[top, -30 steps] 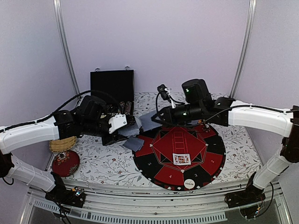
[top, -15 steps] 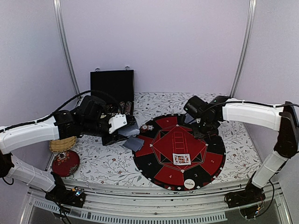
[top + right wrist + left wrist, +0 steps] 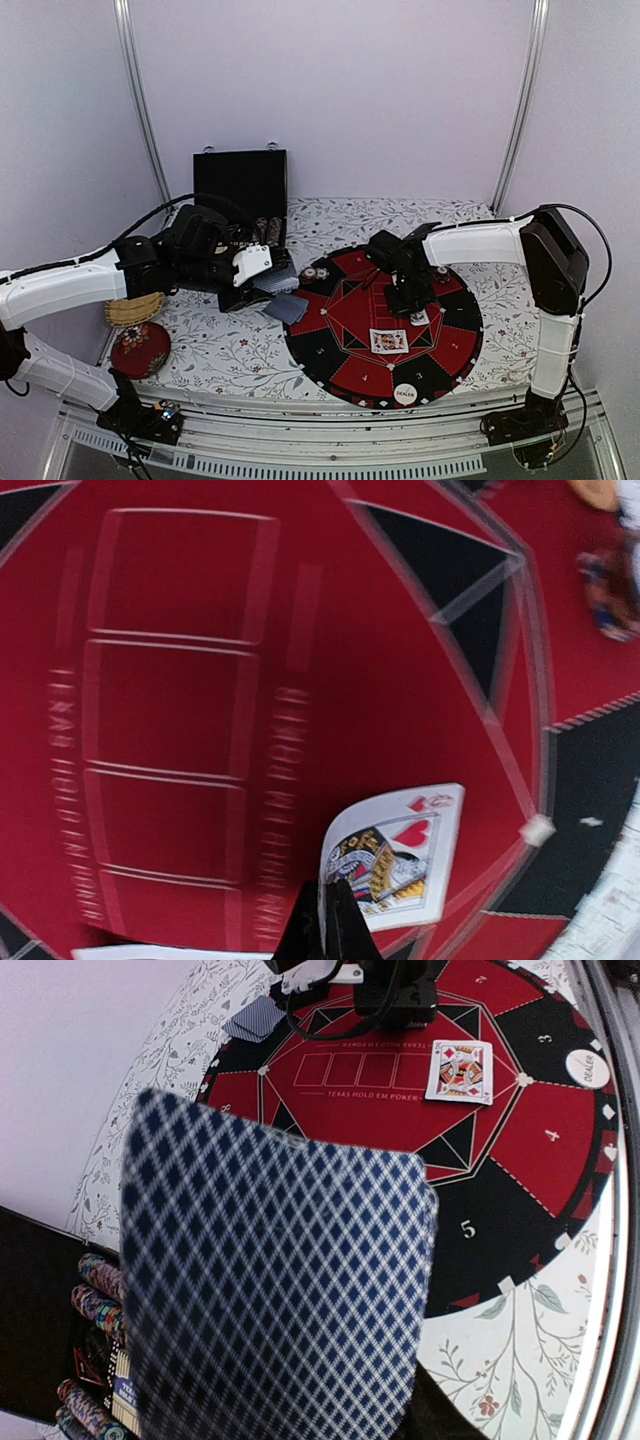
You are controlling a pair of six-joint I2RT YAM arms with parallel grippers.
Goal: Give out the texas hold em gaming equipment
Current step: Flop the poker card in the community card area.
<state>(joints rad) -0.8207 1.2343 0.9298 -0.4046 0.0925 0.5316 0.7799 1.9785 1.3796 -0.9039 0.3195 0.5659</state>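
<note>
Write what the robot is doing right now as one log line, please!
left gripper: holds blue-backed cards | right gripper: shut on heart face card over mat | mat: face-up card, DEALER button

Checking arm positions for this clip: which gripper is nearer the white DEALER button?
Right. The right gripper, pinching a king card, hangs over the mat just behind the DEALER button; the left gripper, holding cards, is off the mat to its far left.
</note>
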